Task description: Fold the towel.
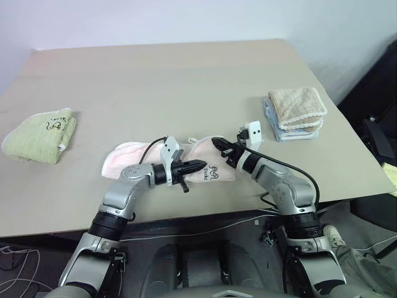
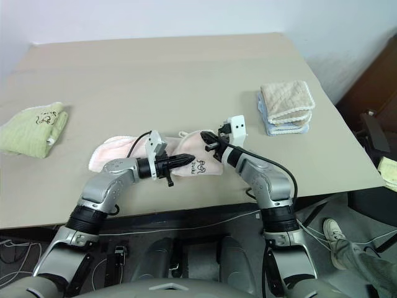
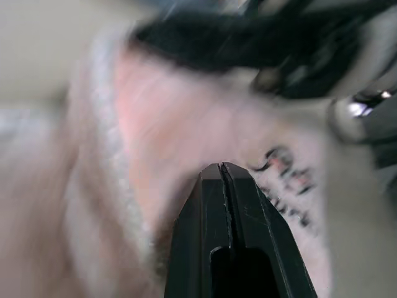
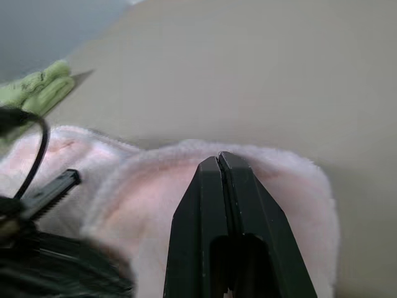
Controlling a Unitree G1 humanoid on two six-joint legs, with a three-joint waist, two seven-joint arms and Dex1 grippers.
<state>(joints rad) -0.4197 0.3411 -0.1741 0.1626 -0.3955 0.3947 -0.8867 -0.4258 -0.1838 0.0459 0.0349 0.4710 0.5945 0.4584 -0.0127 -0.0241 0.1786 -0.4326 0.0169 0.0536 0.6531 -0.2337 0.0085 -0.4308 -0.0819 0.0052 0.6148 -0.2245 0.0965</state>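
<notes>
Both grippers meet over the pale pink towel [image 1: 133, 156] near the front edge of the table [image 1: 186, 81]. Left gripper [image 1: 200, 166] has its fingers pressed together at the towel's embroidered mark; right gripper [image 1: 218, 146] is also closed, at the raised fold. Farther left lies a green towel [image 1: 40, 135], farther right a beige and blue stack [image 1: 296, 113].

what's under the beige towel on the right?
The beige towel sits folded on a light blue towel, whose edges show below it. The table beneath the stack is covered.
</notes>
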